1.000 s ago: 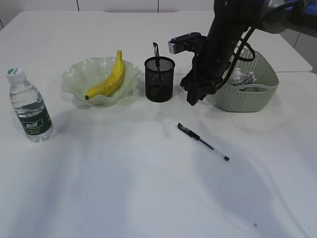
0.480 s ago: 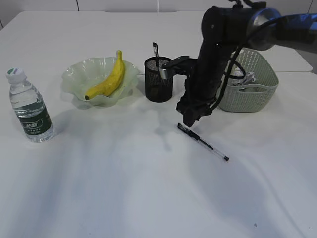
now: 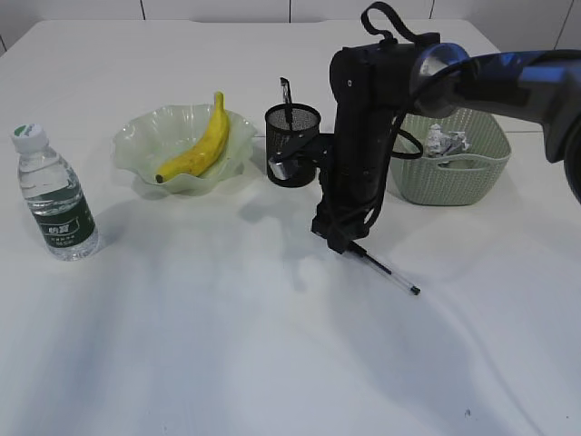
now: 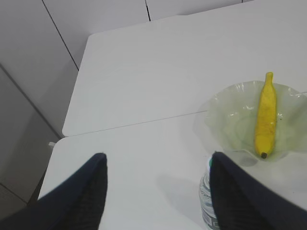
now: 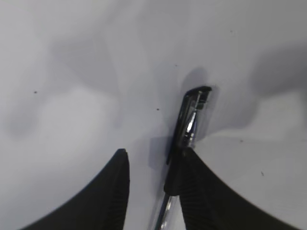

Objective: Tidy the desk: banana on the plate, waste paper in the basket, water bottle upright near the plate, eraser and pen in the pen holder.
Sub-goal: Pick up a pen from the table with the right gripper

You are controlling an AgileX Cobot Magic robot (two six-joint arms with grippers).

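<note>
Right gripper [image 3: 337,242] down at the capped end of the pen [image 5: 188,128], jaws partly open, straddling the barrel, not closed on it; pen flat on the surface [image 3: 227,345], near the pen holder [image 3: 292,143]. Left gripper [image 4: 158,191] jaws wide open, empty, above the bottle [image 4: 207,203]. Banana [image 3: 200,145] on plate [image 3: 145,136], paper [image 3: 447,141] in basket [image 3: 454,177].

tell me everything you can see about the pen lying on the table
The pen is a slim ballpoint with a clear barrel, a black cap with a clip, and a dark tip. It lies flat on the white table, slanting from its capped end near the pen holder toward the front right. The right gripper stands over the capped end with open jaws astride the barrel; one finger appears to touch it.
</note>
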